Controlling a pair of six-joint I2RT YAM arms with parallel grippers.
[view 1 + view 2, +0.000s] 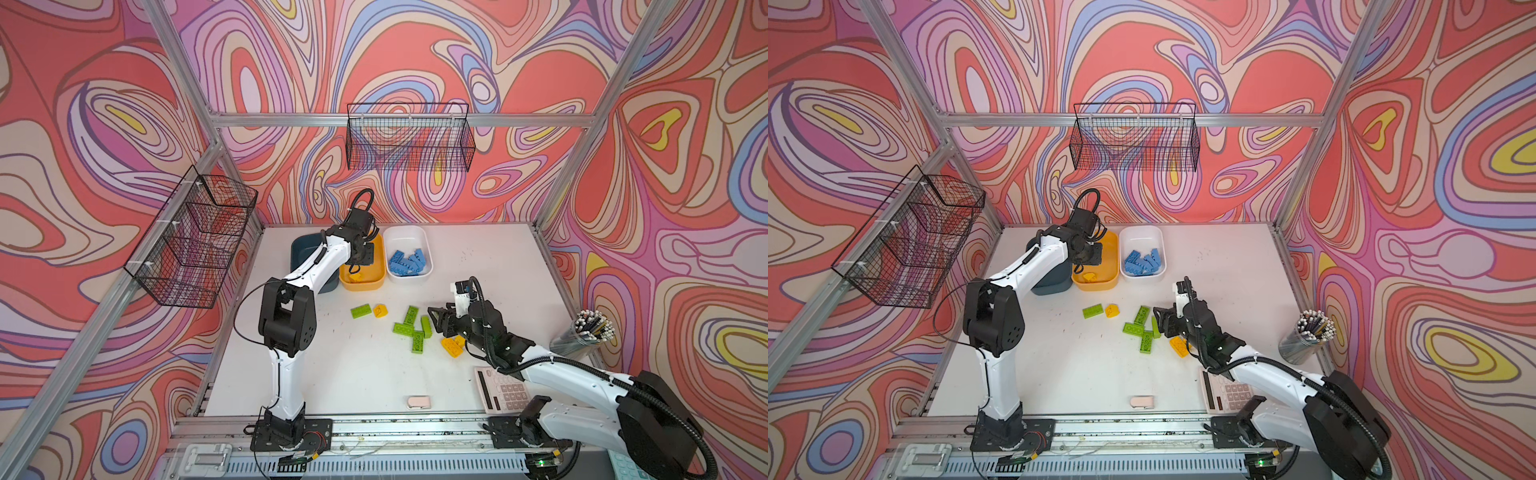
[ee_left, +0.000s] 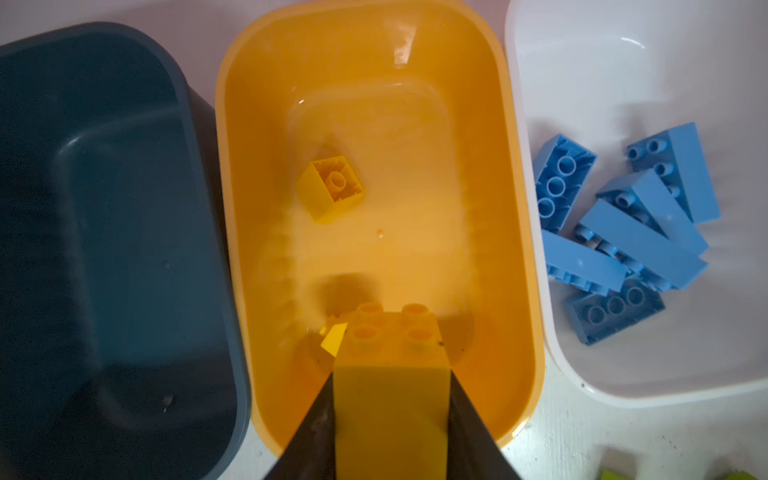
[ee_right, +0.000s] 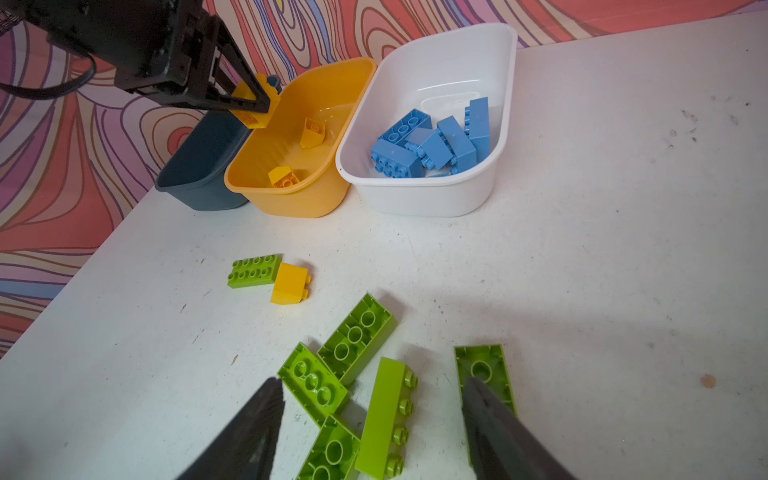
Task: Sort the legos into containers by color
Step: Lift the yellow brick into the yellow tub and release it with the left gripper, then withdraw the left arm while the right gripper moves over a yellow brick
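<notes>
Over the yellow tub [image 2: 257, 166], a yellow brick [image 2: 390, 399] is clamped between the jaws of the left gripper [image 2: 391, 374], which are closed against its sides. A drop looks to be the step in hand. Two yellow bricks [image 3: 312, 132] are already lying in that tub, and every one of the blue bricks [image 2: 623, 232] in view is heaped in the white tub [image 2: 582, 62]. The dark tub [image 2: 124, 208] is seen to be empty.

So blue looks done, yellow is under way, and green is not begun.

The right gripper [image 3: 372, 386] is held wide open with nothing in it, low over five green bricks [image 3: 357, 336] on the table [image 3: 582, 291]. A sixth green brick [image 3: 253, 270] lies apart, just beside a loose yellow brick [image 3: 291, 282].

A further yellow pair [image 1: 452, 345] beside the right arm is shown only in both top views. One brick in the yellow tub is largely hidden in the left wrist view, and is shown plainly in the right wrist view.
</notes>
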